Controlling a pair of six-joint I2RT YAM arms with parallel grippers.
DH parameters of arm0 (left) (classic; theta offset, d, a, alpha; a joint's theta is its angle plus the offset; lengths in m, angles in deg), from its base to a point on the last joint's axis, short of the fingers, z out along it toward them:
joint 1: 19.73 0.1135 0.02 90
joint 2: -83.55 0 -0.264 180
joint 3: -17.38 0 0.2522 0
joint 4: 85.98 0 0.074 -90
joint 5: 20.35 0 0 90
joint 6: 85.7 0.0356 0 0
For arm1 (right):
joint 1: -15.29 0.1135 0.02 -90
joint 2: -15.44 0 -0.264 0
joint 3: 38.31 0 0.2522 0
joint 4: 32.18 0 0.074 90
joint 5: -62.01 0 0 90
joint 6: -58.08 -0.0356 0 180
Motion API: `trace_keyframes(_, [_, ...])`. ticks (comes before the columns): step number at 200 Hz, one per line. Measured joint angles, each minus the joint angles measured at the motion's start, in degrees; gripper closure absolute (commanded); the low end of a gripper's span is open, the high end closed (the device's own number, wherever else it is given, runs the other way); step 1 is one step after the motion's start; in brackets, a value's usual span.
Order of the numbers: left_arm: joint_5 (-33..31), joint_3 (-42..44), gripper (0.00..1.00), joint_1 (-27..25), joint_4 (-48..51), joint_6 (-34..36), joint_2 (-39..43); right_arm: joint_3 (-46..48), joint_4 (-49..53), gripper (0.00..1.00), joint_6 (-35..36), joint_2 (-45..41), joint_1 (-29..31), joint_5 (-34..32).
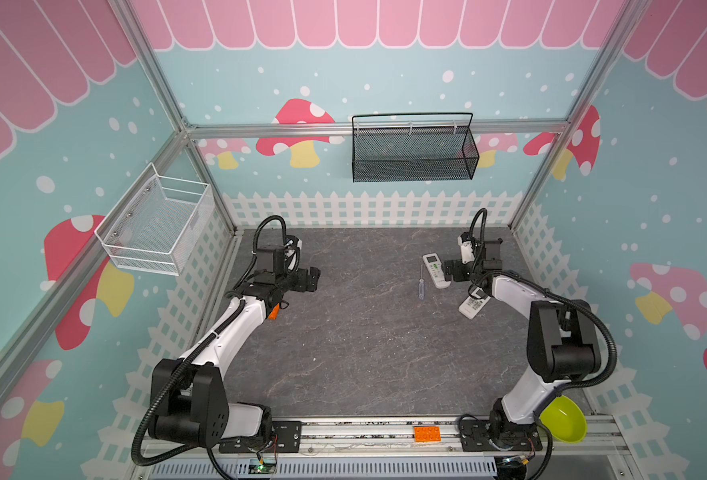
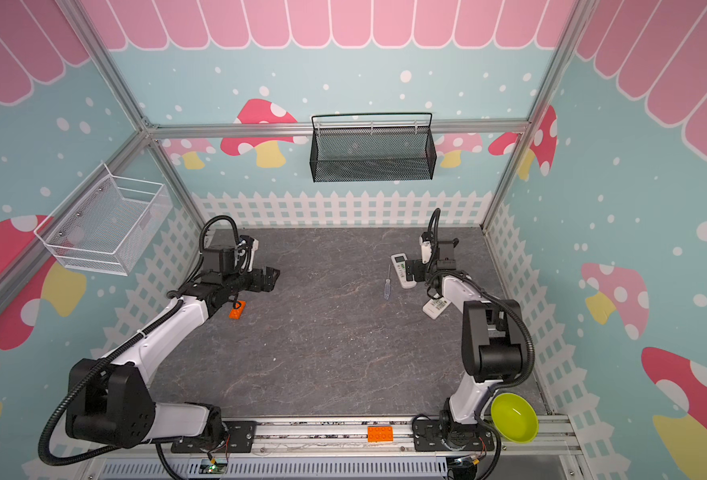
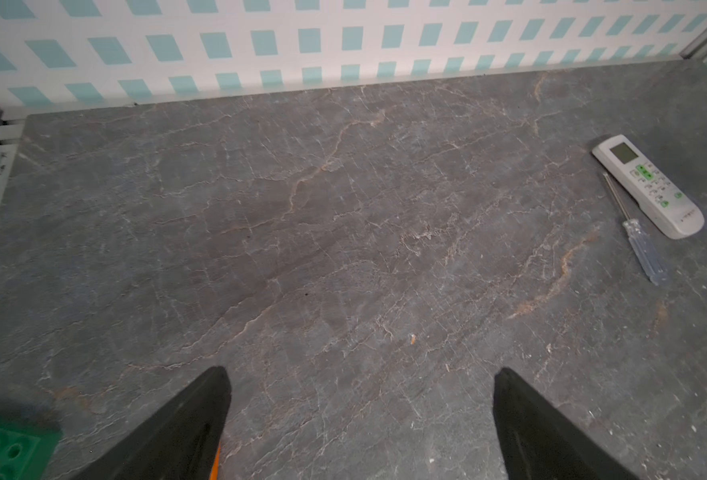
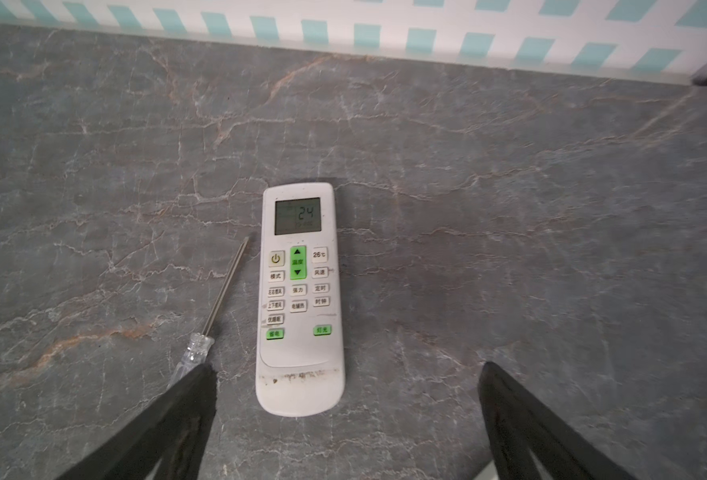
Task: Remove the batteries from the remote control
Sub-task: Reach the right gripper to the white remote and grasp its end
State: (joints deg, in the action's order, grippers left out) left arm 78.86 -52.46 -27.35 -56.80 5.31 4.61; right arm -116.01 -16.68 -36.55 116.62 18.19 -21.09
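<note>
The grey stone desk (image 1: 364, 353) carries everything. The left jaws stand wide apart and empty near its far left corner. The right jaws, equally wide and empty, hover at the white remote control (image 4: 300, 299), which lies face up near the far right corner. A second remote (image 1: 473, 308) lies face up toward the right edge. A clear-handled screwdriver (image 4: 219, 303) lies just beside the first.

Left arm links (image 1: 237, 326): smooth white shells, lower left of a top view.
Right arm links (image 1: 514, 291): same white shells, right side.
Joints (image 1: 190, 399): boxy black housings; small round holes on the lower left one.
Cables (image 1: 612, 351): black ribbed conduit looping beside each arm.
Base plates (image 1: 285, 432): flat black, with screw heads, bottom edge.
Left fingers (image 3: 177, 428): black tapered wedges.
Right fingers (image 4: 526, 428): black, tapered likewise.
</note>
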Motion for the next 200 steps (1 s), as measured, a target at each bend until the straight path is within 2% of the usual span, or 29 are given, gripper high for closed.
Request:
trace_keyframes(49, [1.9, 0.0, 0.01, 0.0, 0.4, 0.9, 0.0, -4.5, 6.8, 0.01, 2.4, 6.0, 5.0, -1.3])
trace_keyframes(114, [2.1, 0.0, 0.01, 0.0, 1.4, 2.2, 0.0, -5.7, 9.2, 0.03, 2.9, 11.3, 5.0, -5.4])
trace_keyframes(200, [2.1, -1.3, 0.01, 0.0, 4.0, 6.2, 0.0, -9.7, 8.3, 0.29, 3.4, 14.6, 5.0, -4.5])
